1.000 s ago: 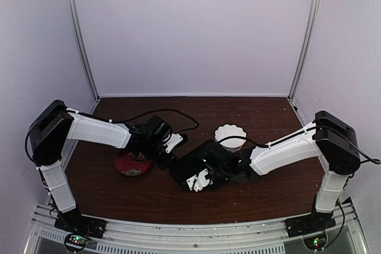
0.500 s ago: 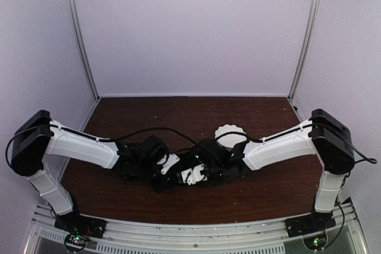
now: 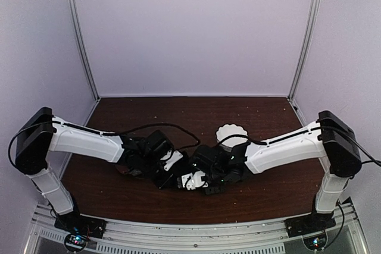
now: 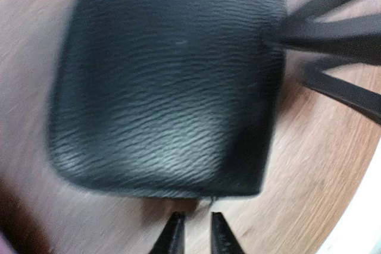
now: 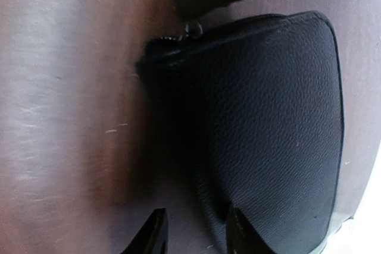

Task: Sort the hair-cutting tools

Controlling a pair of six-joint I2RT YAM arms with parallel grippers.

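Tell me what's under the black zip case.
Only the wooden table shows around the case. The case lies flat on it, so anything beneath or inside is covered.

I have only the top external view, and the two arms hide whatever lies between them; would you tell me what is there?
Observer: A flat black case lies on the table, just ahead of the left claw.
Operator: Thank you. Is the left claw gripping it?
Observer: No. Its fingertips stand slightly apart with nothing between them, just short of the case's edge.
Operator: And does the case look zipped?
Observer: In the right wrist view the zip pull sits at a corner, and the seam looks closed.
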